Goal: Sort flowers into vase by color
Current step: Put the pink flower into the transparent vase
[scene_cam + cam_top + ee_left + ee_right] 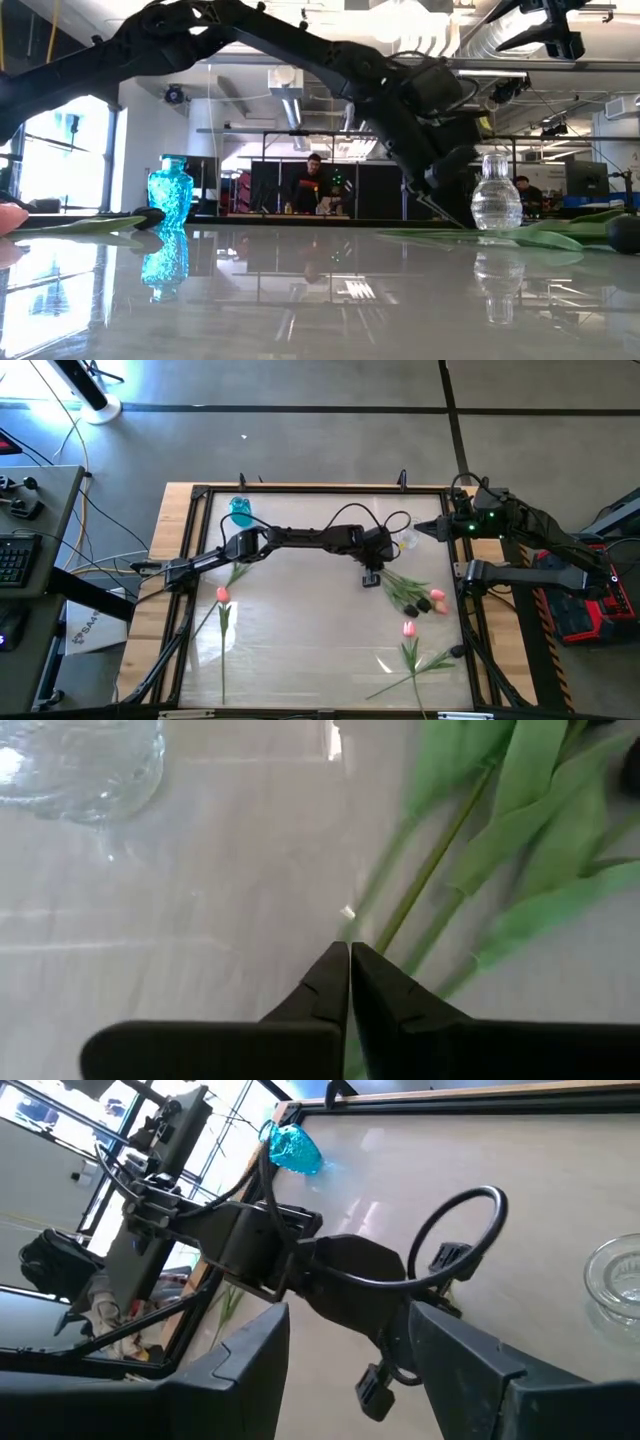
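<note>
The flowers lie flat on the glossy table (300, 630): a bunch of green stems (440, 860) with pink and dark heads (425, 600) toward the right side, one pink tulip (409, 630) just in front of that bunch, and another pink tulip (222, 595) on the left. The left pincer (349, 952) reaches across to the bunch's stem ends, its fingers pressed together; whether a stem is caught between them I cannot tell. A clear glass vase (496, 194) stands near it, a blue vase (240, 512) at the far left. The right pincer (345, 1350) hovers spread open at the table's right edge.
</note>
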You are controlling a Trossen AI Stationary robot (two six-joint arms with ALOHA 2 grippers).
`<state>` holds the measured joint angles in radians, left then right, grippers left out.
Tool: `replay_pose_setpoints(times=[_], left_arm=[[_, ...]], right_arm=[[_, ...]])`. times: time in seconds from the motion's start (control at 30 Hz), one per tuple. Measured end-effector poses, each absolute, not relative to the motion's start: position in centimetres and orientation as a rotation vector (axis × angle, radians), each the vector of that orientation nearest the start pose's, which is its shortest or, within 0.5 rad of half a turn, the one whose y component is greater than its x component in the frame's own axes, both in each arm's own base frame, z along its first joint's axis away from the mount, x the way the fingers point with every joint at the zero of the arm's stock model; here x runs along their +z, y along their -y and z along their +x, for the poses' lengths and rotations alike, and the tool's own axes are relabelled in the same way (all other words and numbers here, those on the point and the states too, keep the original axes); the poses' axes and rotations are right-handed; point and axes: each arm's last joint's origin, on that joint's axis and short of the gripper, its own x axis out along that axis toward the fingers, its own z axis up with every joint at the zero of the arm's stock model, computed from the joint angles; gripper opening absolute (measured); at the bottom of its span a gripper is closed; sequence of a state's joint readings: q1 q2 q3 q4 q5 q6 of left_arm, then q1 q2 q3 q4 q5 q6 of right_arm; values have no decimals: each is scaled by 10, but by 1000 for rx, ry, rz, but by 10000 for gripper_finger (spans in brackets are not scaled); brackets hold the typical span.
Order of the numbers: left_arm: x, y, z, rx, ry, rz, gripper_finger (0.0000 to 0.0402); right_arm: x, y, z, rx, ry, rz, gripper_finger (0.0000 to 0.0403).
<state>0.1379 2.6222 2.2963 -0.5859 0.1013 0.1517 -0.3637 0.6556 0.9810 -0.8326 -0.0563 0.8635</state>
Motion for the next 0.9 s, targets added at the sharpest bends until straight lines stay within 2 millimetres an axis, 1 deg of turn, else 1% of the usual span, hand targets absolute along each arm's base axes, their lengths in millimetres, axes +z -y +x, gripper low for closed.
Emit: replay_pose_setpoints(times=[0.27, 0.37, 0.47, 0.63, 0.7, 0.77, 0.83, 0.9], left_arm=[[177, -74, 552, 5, -823, -19, 0], [179, -74, 552, -1, -814, 8, 1], [176, -73, 551, -30, -826, 56, 14], [165, -70, 550, 27, -853, 126, 63], [156, -71, 554, 25, -826, 125, 84], [145, -72, 553, 9, -863, 113, 99], [132, -72, 553, 8, -890, 110, 110], [127, -72, 553, 18, -904, 108, 114]], right_arm=[[355, 37, 103, -486, -316, 926, 194], [356, 38, 103, -483, -309, 924, 194], [356, 37, 103, -478, -310, 926, 194], [356, 37, 103, -479, -308, 937, 194], [356, 37, 103, -480, -307, 942, 194], [356, 37, 103, -481, -306, 948, 194], [356, 37, 103, -481, -304, 960, 194], [356, 37, 103, -475, -306, 965, 194]])
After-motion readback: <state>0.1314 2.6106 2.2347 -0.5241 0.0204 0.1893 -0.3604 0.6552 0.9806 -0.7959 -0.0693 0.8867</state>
